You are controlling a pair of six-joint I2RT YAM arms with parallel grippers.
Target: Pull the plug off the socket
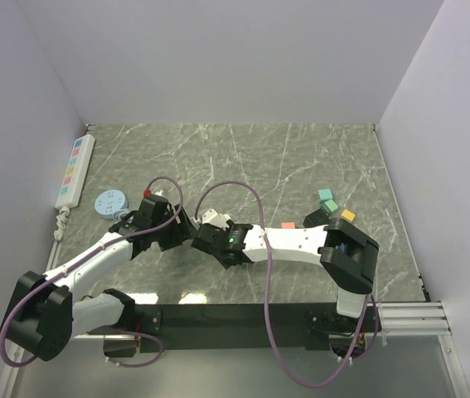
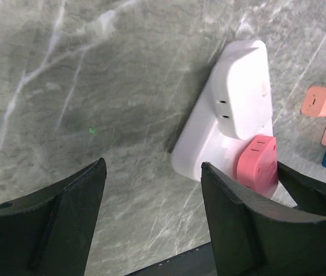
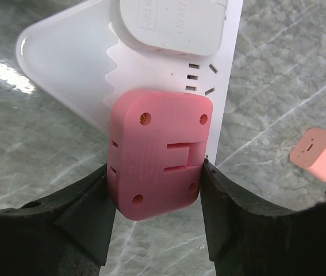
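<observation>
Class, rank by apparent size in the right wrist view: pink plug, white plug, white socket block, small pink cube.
1. white socket block
2. pink plug
3. white plug, cropped by the frame, so its place against the pink one is unsure
4. small pink cube

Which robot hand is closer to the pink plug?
The right. The right gripper has the pink plug between its fingers, both touching its sides, on the white socket strip. The left gripper hangs open over the table beside the strip, not touching the plug.

Your socket point(image 3: 65, 63) lies near the middle of the table point(image 1: 301, 157), with the plug point(image 3: 157, 155) and an adapter point(image 3: 168, 23) side by side on it. A strip point(image 1: 75, 170) lies along the left edge.
</observation>
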